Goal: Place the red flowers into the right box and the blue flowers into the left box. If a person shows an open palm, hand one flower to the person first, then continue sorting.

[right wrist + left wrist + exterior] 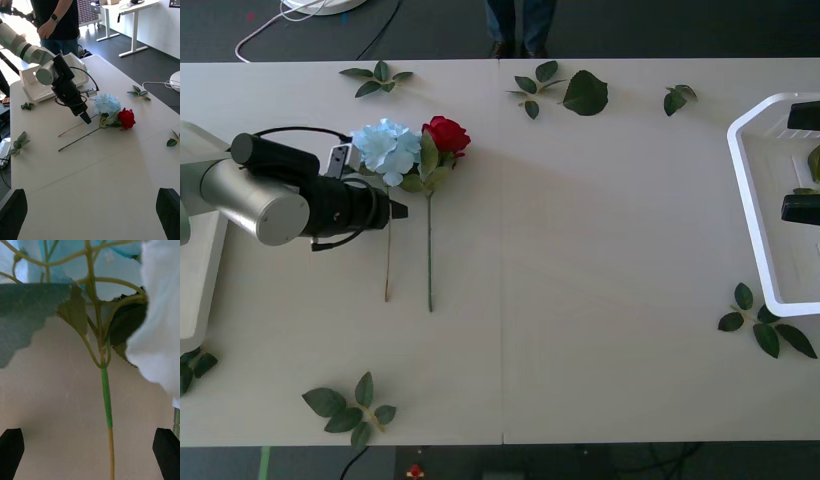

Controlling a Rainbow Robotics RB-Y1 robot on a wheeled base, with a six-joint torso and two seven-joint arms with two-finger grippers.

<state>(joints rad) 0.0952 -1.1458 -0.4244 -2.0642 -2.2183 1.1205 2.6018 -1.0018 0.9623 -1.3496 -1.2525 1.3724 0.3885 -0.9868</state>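
A pale blue flower and a red rose lie side by side at the table's back left, stems pointing toward me. In the right wrist view the blue flower and the rose overlap at their leaves. My left gripper is low over the blue flower's stem, open, with the stem between its fingers and untouched. The right gripper hangs open over the white right box. The left box sits at the left edge under my left arm.
Loose green leaf sprigs lie scattered: three at the back, one front left, one at the left edge, one beside the right box. The table's middle is bare. Cables trail on the floor behind the table.
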